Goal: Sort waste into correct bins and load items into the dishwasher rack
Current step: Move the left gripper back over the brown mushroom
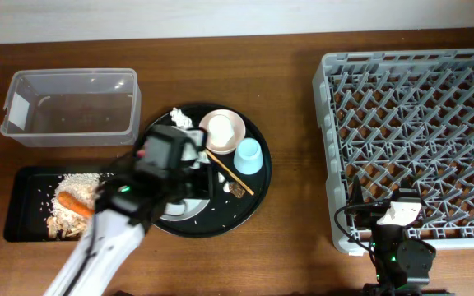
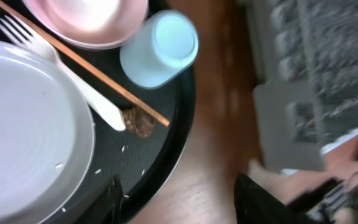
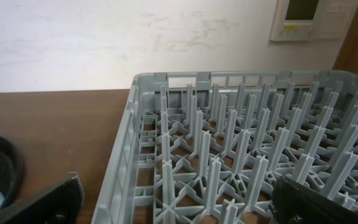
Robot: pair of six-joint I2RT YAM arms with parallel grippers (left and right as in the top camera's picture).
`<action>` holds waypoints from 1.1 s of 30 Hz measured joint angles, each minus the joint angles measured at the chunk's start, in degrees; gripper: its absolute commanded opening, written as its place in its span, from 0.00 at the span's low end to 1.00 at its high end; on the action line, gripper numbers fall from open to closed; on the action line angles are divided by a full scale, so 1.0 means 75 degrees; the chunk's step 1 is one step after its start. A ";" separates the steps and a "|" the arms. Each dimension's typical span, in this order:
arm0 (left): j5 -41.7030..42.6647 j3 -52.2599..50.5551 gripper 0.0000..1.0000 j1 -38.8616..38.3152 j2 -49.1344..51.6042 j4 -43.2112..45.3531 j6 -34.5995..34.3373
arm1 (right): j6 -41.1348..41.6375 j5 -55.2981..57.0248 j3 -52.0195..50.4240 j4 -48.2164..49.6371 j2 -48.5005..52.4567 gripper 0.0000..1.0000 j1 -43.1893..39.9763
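The left gripper [image 2: 178, 186] hovers with fingers apart, gripping nothing, over the large round black tray [image 1: 245, 205]. On that tray lie a round pale grey plate [image 2: 23, 137], white fork [image 2: 86, 93], thin wooden chopstick [image 2: 92, 71], small dark lump [image 2: 140, 123], cream-pink bowl [image 1: 222, 131], light blue cup [image 1: 248, 156] and crumpled white tissue [image 1: 181, 119]. Left of it sit a clear plastic rectangular tub [image 1: 71, 107] and a shallow black rectangular tray [image 1: 25, 185] holding pale rice [image 1: 76, 181] and an orange carrot [image 1: 74, 203]. Right of it stands the square grey pegged dishwasher rack [image 1: 418, 140], the right gripper [image 3: 178, 193] spread wide at its near edge.
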 measured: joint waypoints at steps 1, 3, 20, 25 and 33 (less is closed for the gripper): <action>-0.0259 0.0003 0.57 -0.0364 0.0338 0.0149 -0.0032 | -0.0009 0.0000 0.0000 0.0000 0.0000 0.99 0.0000; -0.0522 0.0015 0.57 -0.0880 0.0933 0.0289 -0.0058 | -0.0003 -0.0003 0.0000 0.0000 0.0000 0.99 0.0000; -0.3631 0.0015 0.56 -0.2550 0.3416 0.1341 -0.0114 | -0.0006 0.0000 0.0000 0.0000 0.0000 0.99 0.0000; -0.3966 0.0015 0.56 -0.2565 0.3716 0.1591 -0.0111 | 0.0000 0.0000 0.0000 0.0000 0.0000 0.99 0.0000; -0.4310 0.0015 0.56 -0.2565 0.4080 0.1856 -0.0111 | 0.0000 -0.0003 0.0000 0.0000 0.0000 0.99 0.0000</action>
